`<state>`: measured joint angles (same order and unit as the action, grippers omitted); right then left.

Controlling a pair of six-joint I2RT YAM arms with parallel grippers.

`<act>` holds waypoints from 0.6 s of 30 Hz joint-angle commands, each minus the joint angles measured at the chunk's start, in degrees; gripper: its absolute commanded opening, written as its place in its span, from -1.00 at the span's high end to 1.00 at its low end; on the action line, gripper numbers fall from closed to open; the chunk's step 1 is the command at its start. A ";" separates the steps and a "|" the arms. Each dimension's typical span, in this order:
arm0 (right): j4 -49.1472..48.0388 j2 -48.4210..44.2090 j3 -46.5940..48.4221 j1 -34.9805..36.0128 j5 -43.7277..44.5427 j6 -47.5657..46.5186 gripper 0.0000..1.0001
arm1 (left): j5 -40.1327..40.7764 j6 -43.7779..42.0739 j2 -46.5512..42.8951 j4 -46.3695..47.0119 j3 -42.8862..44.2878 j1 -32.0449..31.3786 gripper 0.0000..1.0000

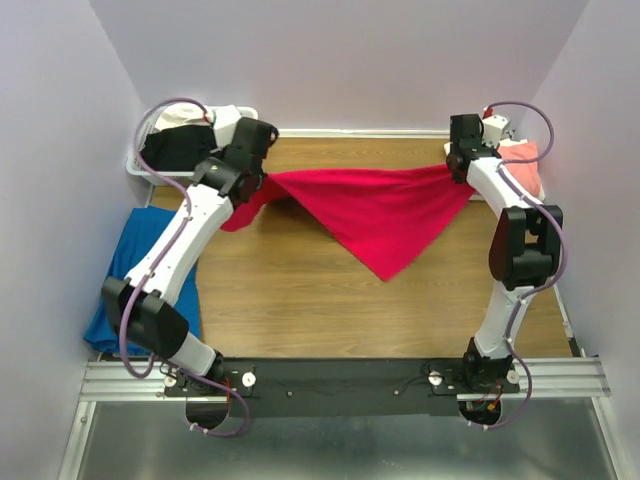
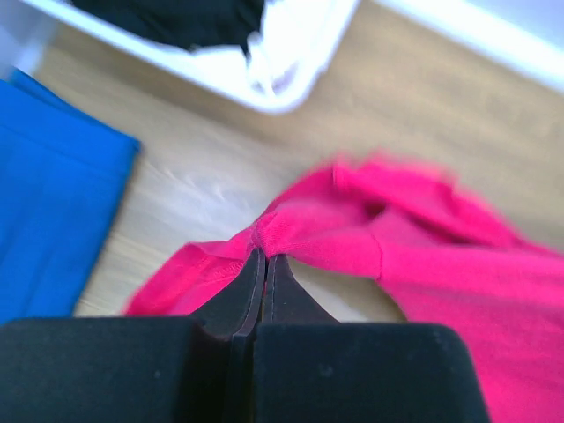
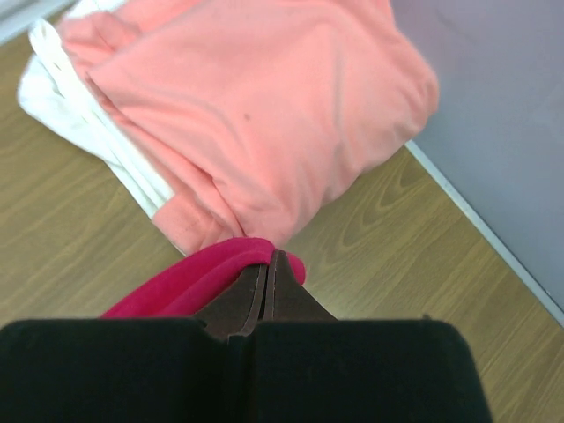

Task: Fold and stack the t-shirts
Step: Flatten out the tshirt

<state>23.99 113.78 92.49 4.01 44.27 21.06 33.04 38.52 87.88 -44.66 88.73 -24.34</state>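
Clamped shut with the left gripper on a bunched edge of the red t-shirt, over the far left of the table. Clamped likewise with the right gripper on the opposite edge, over the table's far right. Stretched between both, drooping toward the table's middle. At the table's far right corner, salmon-pink t-shirt atop white t-shirt; along its left edge, blue cloth.
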 commanded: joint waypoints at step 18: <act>-0.52 -1.36 -3.28 -0.76 2.05 0.39 0.99 | -3.09 4.10 -9.73 4.41 -25.72 -0.97 1.00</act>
<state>23.62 111.02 88.36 3.88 44.27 20.95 27.03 37.78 83.35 -41.50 63.24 -25.26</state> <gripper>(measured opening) 0.015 0.011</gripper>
